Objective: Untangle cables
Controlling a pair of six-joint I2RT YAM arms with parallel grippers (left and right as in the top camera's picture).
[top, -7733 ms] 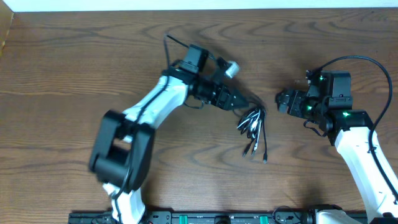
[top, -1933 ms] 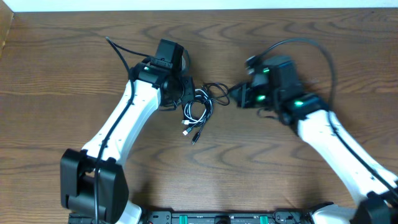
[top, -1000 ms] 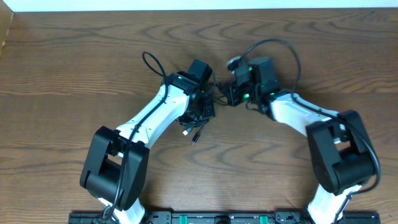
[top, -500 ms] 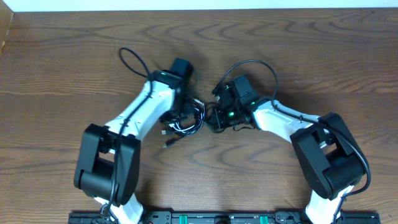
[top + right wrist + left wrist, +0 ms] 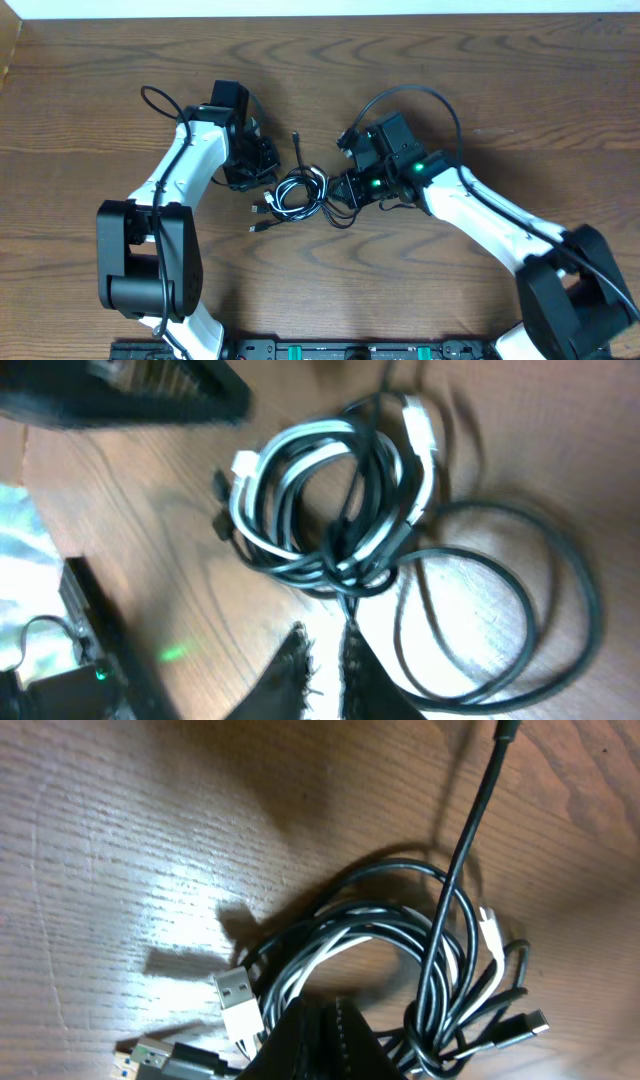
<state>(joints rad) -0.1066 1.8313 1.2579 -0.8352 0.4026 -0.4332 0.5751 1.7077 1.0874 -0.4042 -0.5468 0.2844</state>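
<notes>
The cables (image 5: 298, 190) lie as one tangled coil of black and white cords on the wooden table, between my two grippers. My left gripper (image 5: 268, 172) is at the coil's left edge. In the left wrist view its jaws (image 5: 320, 1010) are pressed together over the cables (image 5: 400, 935), with strands running under them and USB plugs (image 5: 238, 995) beside them. My right gripper (image 5: 338, 190) is at the coil's right edge. Its jaws (image 5: 328, 635) stand slightly apart, and a black strand of the cables (image 5: 330, 500) reaches their tips. A loose black loop (image 5: 540, 590) trails off to one side.
One black plug end (image 5: 297, 138) sticks out away from the coil. Thick black robot cables (image 5: 160, 95) (image 5: 400, 92) arch over the left arm and the right arm. A black rail (image 5: 320, 350) runs along the near edge of the table. The table's far edge (image 5: 320, 14) meets a white strip.
The left gripper has pulled left and the coil has slid a little left with it. The right gripper's jaws have parted slightly, and its arm has swung outward to the right.
</notes>
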